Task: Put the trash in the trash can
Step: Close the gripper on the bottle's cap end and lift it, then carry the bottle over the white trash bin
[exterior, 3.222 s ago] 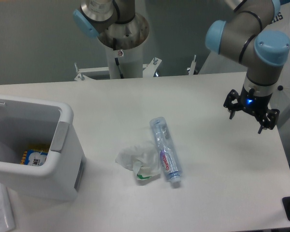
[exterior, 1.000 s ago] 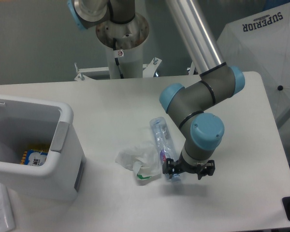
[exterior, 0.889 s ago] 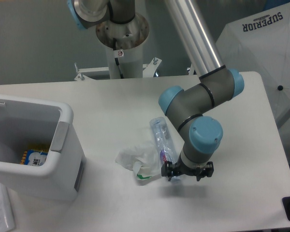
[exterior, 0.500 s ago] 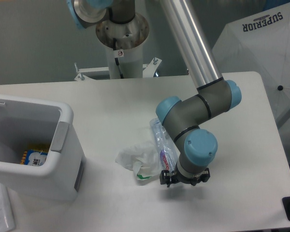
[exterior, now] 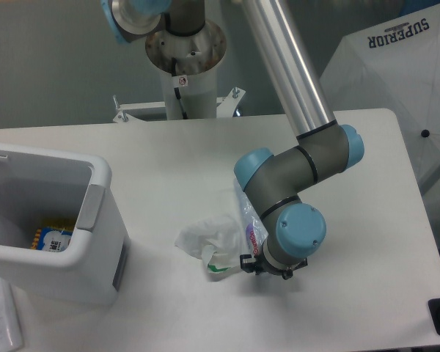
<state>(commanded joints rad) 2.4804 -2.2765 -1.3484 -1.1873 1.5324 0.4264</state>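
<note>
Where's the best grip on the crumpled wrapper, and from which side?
Take the crumpled wrapper from straight above, pinching the raised bunched folds near its middle. It lies flat on the table with thin edges, so a side approach would likely slide under nothing. Keep toward its left part: the bottle and the gripper crowd its right edge.

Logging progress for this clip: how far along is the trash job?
Neither task piece is binned: the trash can holds only a small packet. The gripper is down at the bottle; grasp unclear. The wrapper lies on the table. Both pieces remain.
</note>
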